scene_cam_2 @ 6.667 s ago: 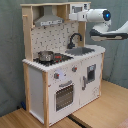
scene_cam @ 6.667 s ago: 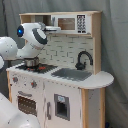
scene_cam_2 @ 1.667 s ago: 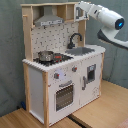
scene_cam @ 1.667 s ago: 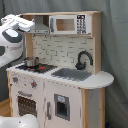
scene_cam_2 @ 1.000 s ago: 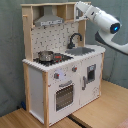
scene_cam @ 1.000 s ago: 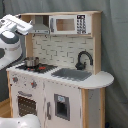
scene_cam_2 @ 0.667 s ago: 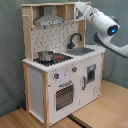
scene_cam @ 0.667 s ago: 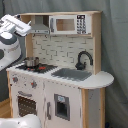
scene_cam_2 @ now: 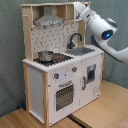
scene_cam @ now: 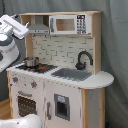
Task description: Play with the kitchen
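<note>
Fingers of the gripper [scene_cam_2: 77, 6] are open; in the second exterior view the white arm's end reaches to the top corner of the toy, at the second exterior view's right end of the upper shelf, and its tip is hidden there. In the first exterior view the white arm [scene_cam: 12, 27] shows at the first exterior view's left edge, level with the grey range hood [scene_cam: 39, 28].

The tall white and light-wood toy play kitchen [scene_cam: 65, 95] stands on a light wooden floor [scene_cam_2: 100, 112] before a grey curtain [scene_cam: 115, 45]. Its worktop carries a small shiny metal pot [scene_cam_2: 45, 55] on the black hob [scene_cam_2: 56, 58], and beside that a grey sink [scene_cam: 71, 74] with a curved black faucet [scene_cam: 83, 59] at the back edge of the worktop. Behind these runs a white tiled backsplash [scene_cam: 57, 50]. On the upper shelf sits a white toy microwave [scene_cam: 69, 24]. Below the worktop, under the hob, are two knobs [scene_cam_2: 65, 72] and an oven door [scene_cam_2: 64, 95] with a window; under the sink is a second white door [scene_cam: 61, 106].
</note>
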`<move>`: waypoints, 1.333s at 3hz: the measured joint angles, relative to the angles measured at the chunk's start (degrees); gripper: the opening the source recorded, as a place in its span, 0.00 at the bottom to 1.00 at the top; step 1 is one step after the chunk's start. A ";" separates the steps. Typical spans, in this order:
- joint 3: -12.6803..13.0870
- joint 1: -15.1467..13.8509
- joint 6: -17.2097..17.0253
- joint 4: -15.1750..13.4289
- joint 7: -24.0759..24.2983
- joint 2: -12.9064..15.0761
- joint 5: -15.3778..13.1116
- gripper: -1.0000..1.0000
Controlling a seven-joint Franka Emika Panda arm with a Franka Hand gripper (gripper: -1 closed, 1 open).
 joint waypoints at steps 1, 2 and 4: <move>0.15 -1.45 -3.08 1.27 5.24 -2.37 0.00 1.00; 0.62 -2.56 -6.24 2.54 9.95 -3.93 0.00 1.00; 2.55 -4.75 -15.64 7.72 19.82 -4.11 -0.02 1.00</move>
